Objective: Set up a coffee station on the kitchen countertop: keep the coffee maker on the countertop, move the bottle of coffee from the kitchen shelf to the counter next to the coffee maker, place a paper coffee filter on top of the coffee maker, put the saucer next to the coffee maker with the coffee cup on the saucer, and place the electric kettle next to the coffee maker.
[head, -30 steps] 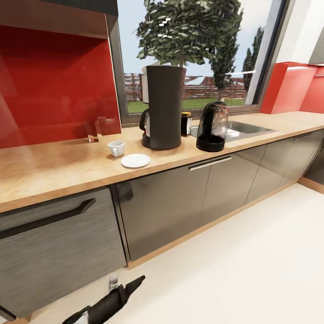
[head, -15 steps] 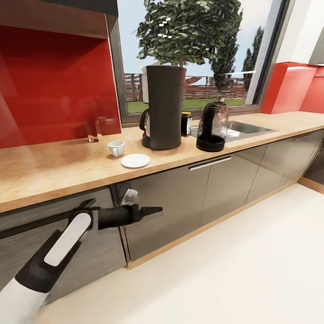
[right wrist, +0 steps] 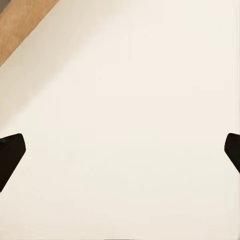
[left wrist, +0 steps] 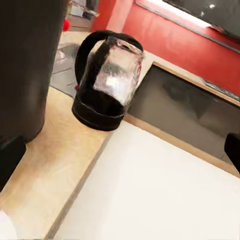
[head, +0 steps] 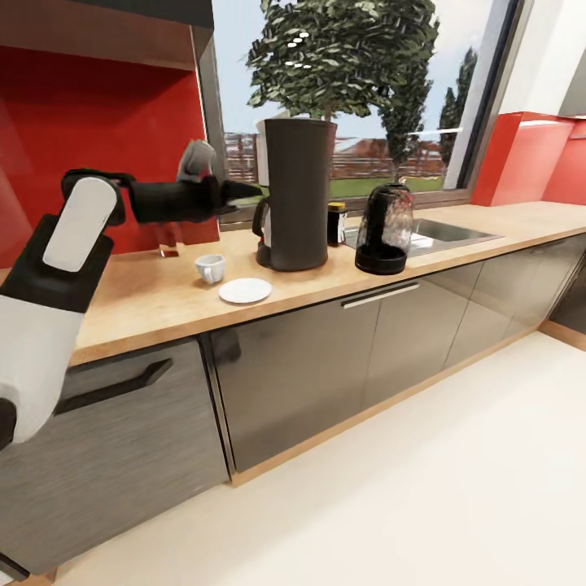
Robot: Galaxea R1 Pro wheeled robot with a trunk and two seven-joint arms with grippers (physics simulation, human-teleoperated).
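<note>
The tall dark coffee maker (head: 297, 195) stands on the wooden countertop (head: 138, 297) before the window. Left of it are a white cup (head: 210, 268), sitting on the counter, and an empty white saucer (head: 245, 290) beside it. A small dark bottle of coffee (head: 336, 224) is just right of the machine, then the glass electric kettle (head: 384, 229). My left gripper (head: 244, 193) hangs open in the air above the cup, its tips close to the coffee maker's upper left side. The left wrist view looks past the coffee maker (left wrist: 25, 65) to the kettle (left wrist: 107, 80). My right gripper (right wrist: 120, 152) is open over bare floor.
A sink (head: 443, 232) is set into the counter right of the kettle. Red backsplash panels (head: 98, 155) and the window run behind the counter. Grey cabinet fronts (head: 325, 366) with handles lie below, and cream floor (head: 423, 488) spreads to the right.
My left arm has swung up from in front of the cabinet drawers to above the counter, level with the coffee maker's upper half. The things on the counter have not moved.
</note>
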